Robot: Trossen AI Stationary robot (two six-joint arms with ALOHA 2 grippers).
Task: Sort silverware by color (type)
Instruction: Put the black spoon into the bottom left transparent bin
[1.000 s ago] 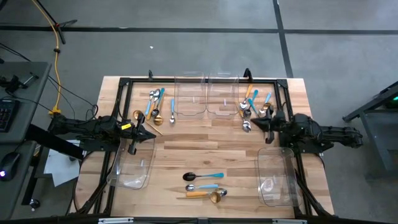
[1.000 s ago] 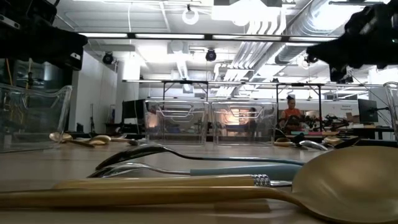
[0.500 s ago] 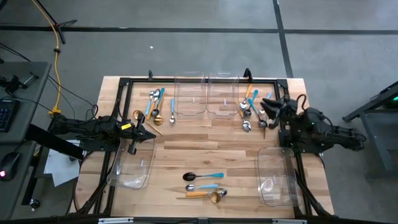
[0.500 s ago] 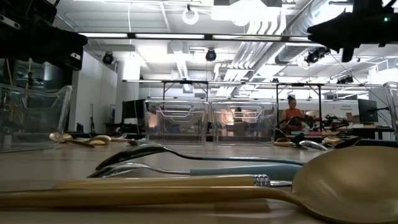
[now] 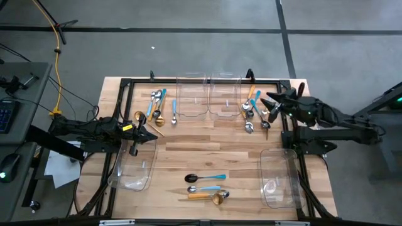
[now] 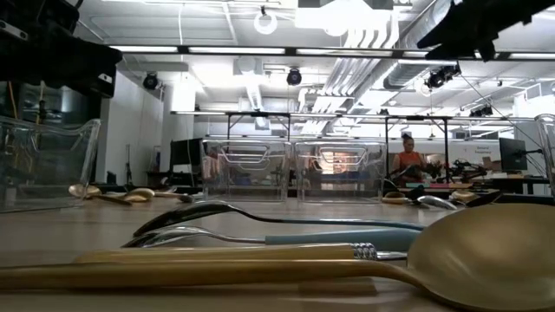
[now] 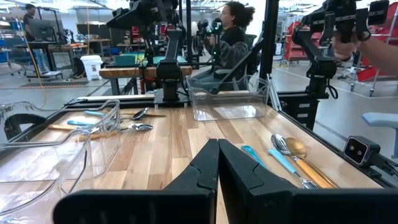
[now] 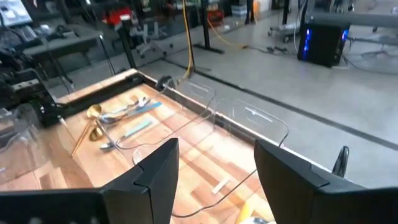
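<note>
Overhead, the right gripper [image 5: 271, 99] partly covers the cluster of silverware [image 5: 254, 110] at the table's [image 5: 207, 150] far right, so the pieces under it are hard to count; its fingers [image 8: 155, 171] stand about half open and hold nothing, raised above that cluster. The low view cuts this arm off at the frame's upper edge. The left gripper [image 5: 151, 135] sits over the near-left clear bin [image 5: 133, 166], fingers pressed together and empty. A second cluster [image 5: 157, 107] lies at the far left, just beyond it. Four more utensils [image 5: 207, 187] lie near the front edge, well apart from both grippers.
</note>
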